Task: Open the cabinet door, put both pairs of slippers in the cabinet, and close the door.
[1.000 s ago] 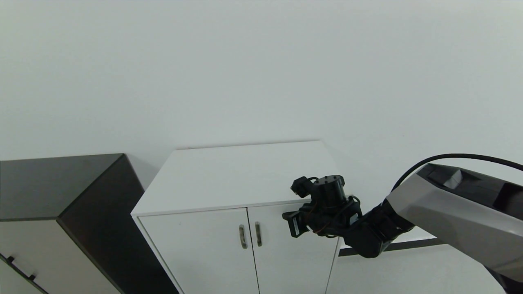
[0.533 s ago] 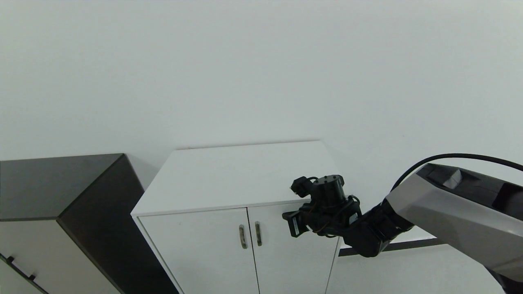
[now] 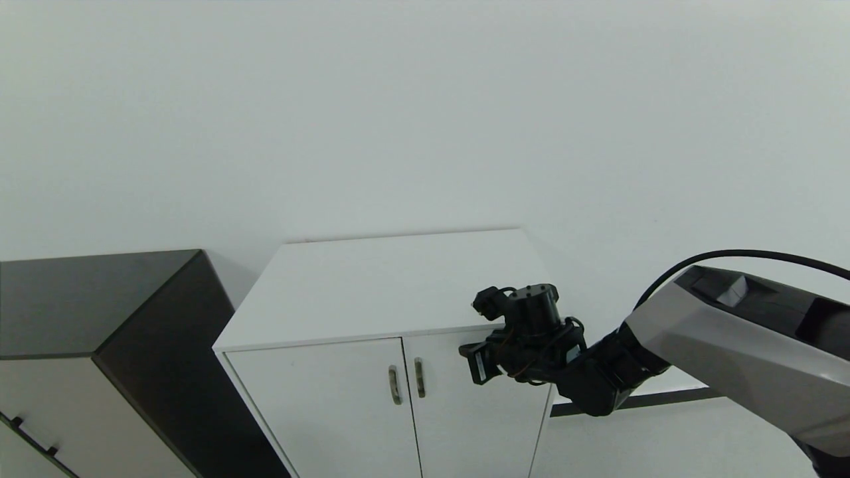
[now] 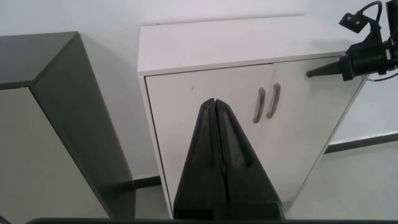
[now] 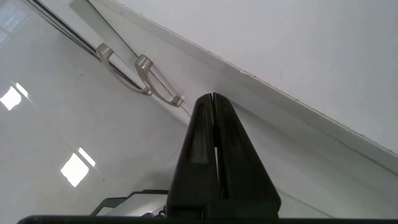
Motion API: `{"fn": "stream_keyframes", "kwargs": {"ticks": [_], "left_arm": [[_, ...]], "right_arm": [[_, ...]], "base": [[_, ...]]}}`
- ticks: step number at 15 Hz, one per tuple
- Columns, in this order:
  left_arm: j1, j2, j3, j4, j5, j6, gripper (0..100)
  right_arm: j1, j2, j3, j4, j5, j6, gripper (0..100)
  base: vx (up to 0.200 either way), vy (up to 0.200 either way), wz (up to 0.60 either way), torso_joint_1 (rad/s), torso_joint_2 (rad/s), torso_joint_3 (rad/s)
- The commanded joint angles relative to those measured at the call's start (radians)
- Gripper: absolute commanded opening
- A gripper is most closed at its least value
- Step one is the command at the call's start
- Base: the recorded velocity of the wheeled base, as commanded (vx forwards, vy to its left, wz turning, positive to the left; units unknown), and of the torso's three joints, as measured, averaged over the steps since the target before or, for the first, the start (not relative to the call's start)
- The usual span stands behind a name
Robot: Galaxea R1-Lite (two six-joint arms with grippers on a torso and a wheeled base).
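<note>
The right gripper (image 3: 473,364) is hovering with its fingers pressed together, gripping nothing, close to the upper part of the right door (image 3: 478,425) of the white cabinet (image 3: 372,292), near the handles (image 3: 419,378). The left gripper (image 4: 214,106) is likewise pressed together and empty. Both doors are sitting shut. A dark cabinet (image 3: 146,332) is standing just beside the white cabinet on its left.

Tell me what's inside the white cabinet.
Nothing inside can be seen: the left door and right door of the cabinet are both shut, covering the interior. The shut right pincer hangs by the right door.
</note>
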Motion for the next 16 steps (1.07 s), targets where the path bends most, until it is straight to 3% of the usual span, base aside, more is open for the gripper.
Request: {"fn": "stream_keyframes", "kwargs": {"ticks": [1,4,6,8,11,16], "left_arm": [[0.0,0.001,0.0,0.0,0.0,0.001,0],[0.0,0.001,0.0,0.0,0.0,-0.002,0],[0.0,0.001,0.0,0.0,0.0,-0.002,0],[0.0,0.001,0.0,0.0,0.0,-0.002,0],[0.0,0.001,0.0,0.0,0.0,-0.004,0],[0.0,0.001,0.0,0.0,0.006,-0.004,0]], "right_arm": [[0.006,-0.017,0.019,-0.002,0.0,-0.001,0],[0.025,-0.151,0.174,-0.009,-0.015,-0.003,0],[0.025,-0.234,0.27,-0.025,-0.115,-0.003,0],[0.017,-0.335,0.414,-0.081,-0.136,-0.003,0],[-0.029,-0.505,0.628,-0.135,-0.138,-0.003,0],[-0.152,-0.761,0.839,-0.127,-0.146,-0.055,0]], "base": [[0.0,0.0,0.0,0.0,0.0,0.0],[0.0,0.0,0.0,0.0,0.0,0.0],[0.0,0.0,0.0,0.0,0.0,0.0],[0.0,0.0,0.0,0.0,0.0,0.0],[0.0,0.0,0.0,0.0,0.0,0.0],[0.0,0.0,0.0,0.0,0.0,0.0]]}}
